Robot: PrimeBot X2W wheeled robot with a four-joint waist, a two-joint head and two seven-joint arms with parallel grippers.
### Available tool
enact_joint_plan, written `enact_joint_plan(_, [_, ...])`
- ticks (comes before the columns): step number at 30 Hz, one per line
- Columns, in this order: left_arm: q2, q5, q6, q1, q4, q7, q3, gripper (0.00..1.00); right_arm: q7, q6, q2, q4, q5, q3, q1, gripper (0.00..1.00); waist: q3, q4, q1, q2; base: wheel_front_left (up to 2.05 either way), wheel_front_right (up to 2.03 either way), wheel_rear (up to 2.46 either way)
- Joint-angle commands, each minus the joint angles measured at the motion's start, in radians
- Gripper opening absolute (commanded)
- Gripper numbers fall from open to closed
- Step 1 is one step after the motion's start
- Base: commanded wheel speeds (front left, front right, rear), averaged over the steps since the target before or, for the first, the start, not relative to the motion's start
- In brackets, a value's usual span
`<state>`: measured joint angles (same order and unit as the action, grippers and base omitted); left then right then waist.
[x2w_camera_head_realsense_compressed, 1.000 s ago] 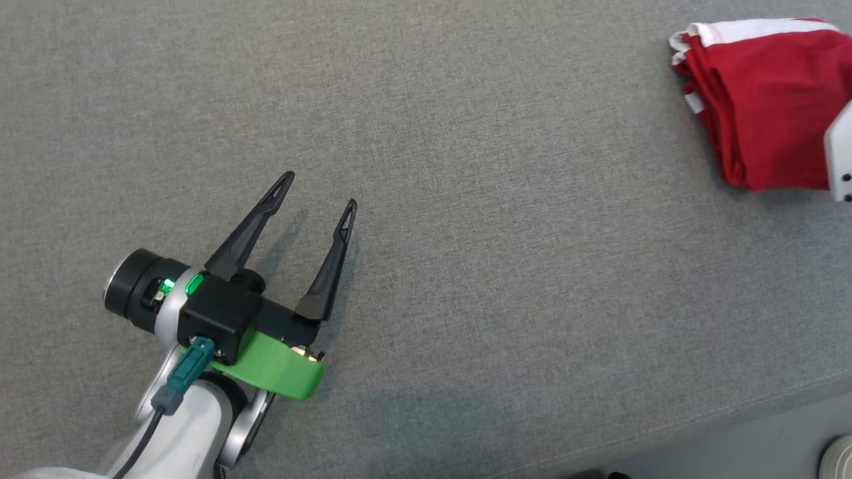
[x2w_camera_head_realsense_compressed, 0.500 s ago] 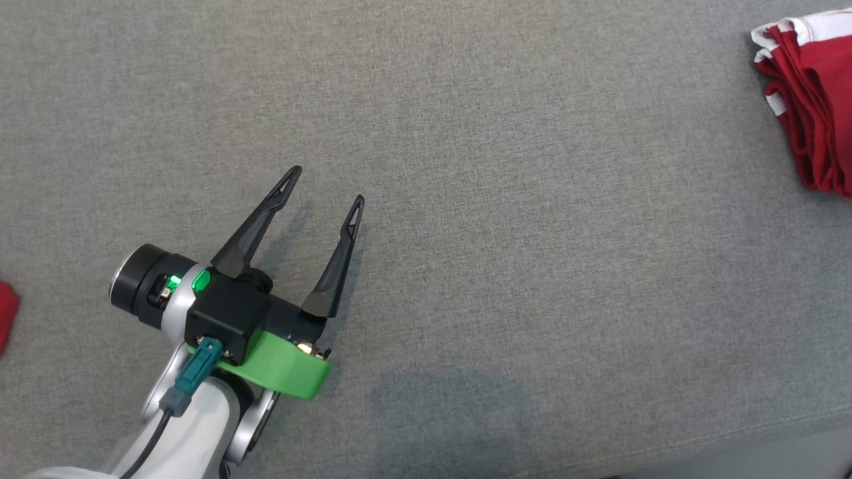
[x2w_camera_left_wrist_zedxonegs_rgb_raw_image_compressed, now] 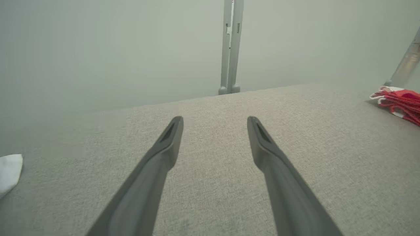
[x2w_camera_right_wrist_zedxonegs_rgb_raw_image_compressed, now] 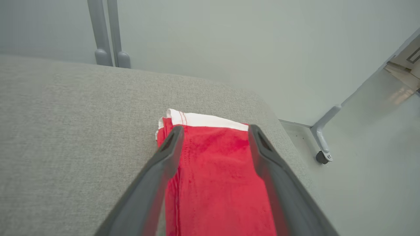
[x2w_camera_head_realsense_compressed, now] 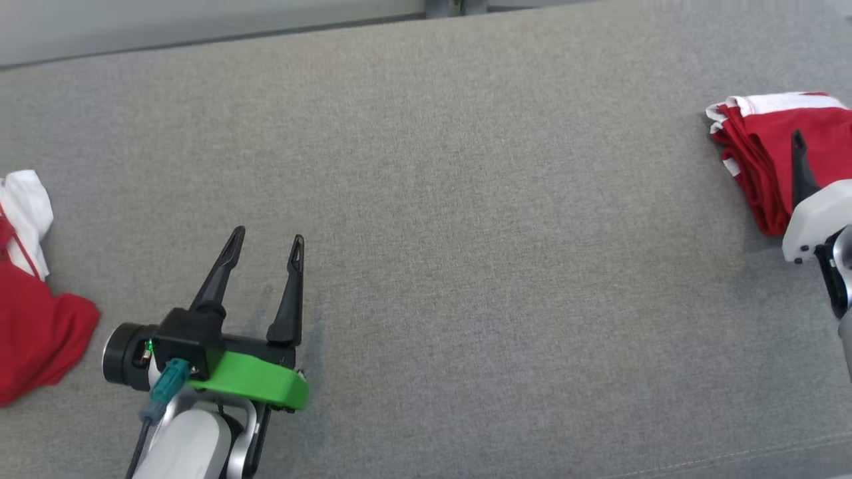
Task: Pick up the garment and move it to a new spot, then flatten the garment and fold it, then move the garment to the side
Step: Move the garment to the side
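The garment [x2w_camera_head_realsense_compressed: 759, 140] is red with white trim and lies folded on the grey table at the far right. In the head view my right gripper's one visible finger [x2w_camera_head_realsense_compressed: 801, 174] stands over it. Seen from the right wrist, my right gripper [x2w_camera_right_wrist_zedxonegs_rgb_raw_image_compressed: 216, 128] is open, its fingers spread just above the garment [x2w_camera_right_wrist_zedxonegs_rgb_raw_image_compressed: 213, 183] and gripping nothing. My left gripper [x2w_camera_head_realsense_compressed: 268, 236] hovers open and empty over bare table at the lower left. The left wrist view shows my left gripper [x2w_camera_left_wrist_zedxonegs_rgb_raw_image_compressed: 215, 119] with the garment [x2w_camera_left_wrist_zedxonegs_rgb_raw_image_compressed: 398, 100] far off to the right.
A crumpled red and white cloth [x2w_camera_head_realsense_compressed: 33, 332] lies at the table's left edge, and its white corner [x2w_camera_left_wrist_zedxonegs_rgb_raw_image_compressed: 10, 170] shows low in the left wrist view. A grey post [x2w_camera_left_wrist_zedxonegs_rgb_raw_image_compressed: 231, 49] stands behind the far edge. Beyond the right edge is floor with a castered frame leg [x2w_camera_right_wrist_zedxonegs_rgb_raw_image_compressed: 323, 144].
The head camera has swung, bringing the far table edge and the left cloth into view. My right gripper went from shut to open over the folded garment. The left gripper stays open.
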<state>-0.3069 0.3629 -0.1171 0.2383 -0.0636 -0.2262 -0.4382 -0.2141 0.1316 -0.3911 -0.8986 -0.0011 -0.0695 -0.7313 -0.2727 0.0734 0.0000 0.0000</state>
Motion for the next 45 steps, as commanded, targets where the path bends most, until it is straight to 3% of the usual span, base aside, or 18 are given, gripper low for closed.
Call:
enact_joint_plan(1, [0.014,0.025,-0.007,-0.018,-0.019,-0.01,0.018,1.0,-0.014,-0.002,0.009,0.035,0.032,-0.01,0.046,1.0,0.117,-0.02,0.0,0.0,0.0,0.0,0.0])
enact_joint_plan(8, [0.06,0.113,-0.029,-0.06,-0.111,-0.033,0.116,1.0,-0.042,-0.002,0.115,0.314,0.247,-0.056,0.248,1.0,0.219,-0.049,0.0,0.0,0.0,0.0,0.0])
enact_joint_plan(13, [0.062,0.101,-0.042,-0.076,-0.161,-0.039,0.16,1.0,-0.024,-0.001,0.205,0.479,0.303,-0.082,0.376,1.0,0.248,-0.063,0.0,0.0,0.0,0.0,0.0])
enact_joint_plan(17, [0.065,0.082,-0.028,-0.092,-0.172,-0.039,0.188,1.0,-0.007,-0.001,0.29,0.573,0.322,-0.12,0.463,1.0,0.269,-0.071,0.0,0.0,0.0,0.0,0.0])
enact_joint_plan(20, [0.077,0.07,0.008,-0.111,-0.159,-0.039,0.208,1.0,0.007,-0.001,0.326,0.624,0.344,-0.145,0.514,1.0,0.28,-0.079,0.0,0.0,0.0,0.0,0.0])
enact_joint_plan(27, [0.089,0.03,0.099,-0.162,-0.138,-0.039,0.251,1.0,0.037,-0.001,0.34,0.67,0.34,-0.095,0.602,1.0,0.29,-0.086,0.0,0.0,0.0,0.0,0.0])
enact_joint_plan(30, [0.086,-0.014,0.123,-0.202,-0.157,-0.039,0.265,1.0,0.055,-0.001,0.339,0.677,0.275,-0.034,0.648,1.0,0.292,-0.093,0.0,0.0,0.0,0.0,0.0])
enact_joint_plan(39, [0.106,-0.071,0.129,-0.243,-0.198,-0.039,0.293,1.0,0.055,-0.001,0.339,0.671,0.125,0.008,0.695,1.0,0.287,-0.11,0.0,0.0,0.0,0.0,0.0])
enact_joint_plan(45, [0.12,-0.087,0.141,-0.242,-0.216,-0.039,0.308,1.0,0.055,-0.001,0.34,0.657,0.091,0.018,0.705,1.0,0.282,-0.11,0.0,0.0,0.0,0.0,0.0])
